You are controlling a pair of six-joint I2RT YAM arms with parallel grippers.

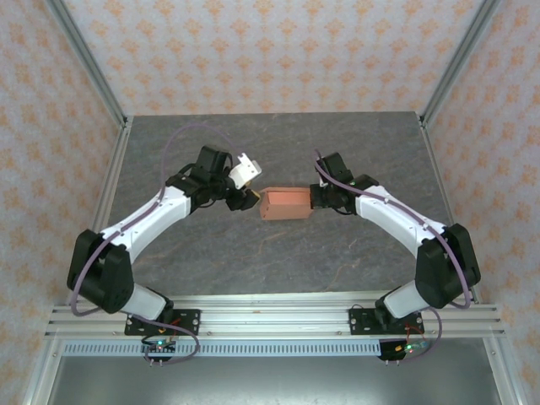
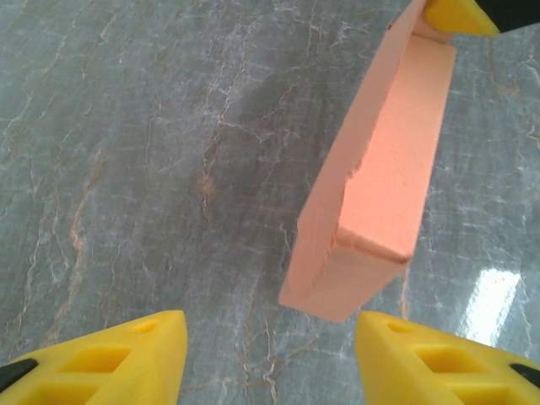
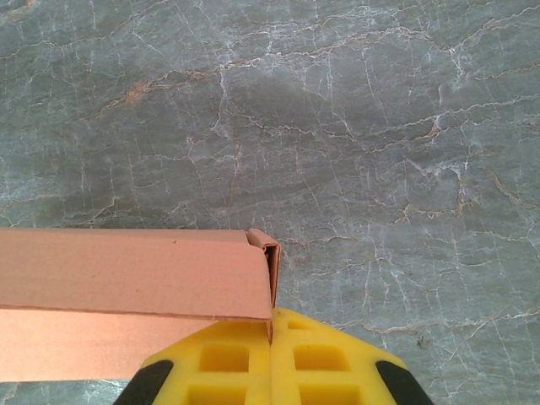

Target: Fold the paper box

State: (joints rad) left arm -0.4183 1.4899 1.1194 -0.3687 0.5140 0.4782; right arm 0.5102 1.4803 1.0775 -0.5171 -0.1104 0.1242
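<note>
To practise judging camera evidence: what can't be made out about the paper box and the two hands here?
- Right wrist view: the paper box runs off the left edge.
- Same view: the card the right hand pinches, hidden between its shut fingers.
- Left wrist view: a yellow finger covers the box's far end.
- Top view: left hand too small to tell if it touches the box.

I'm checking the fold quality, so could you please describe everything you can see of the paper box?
The paper box is thin, matte, salmon-orange card, only partly folded, with a long flap still standing up along one side. It lies lengthwise between the two arms at mid-table. The end toward the left arm looks closed, and a tucked flap edge shows at the other end. The right gripper is shut on that end. The left gripper stands open by the opposite end, apparently without touching it.
</note>
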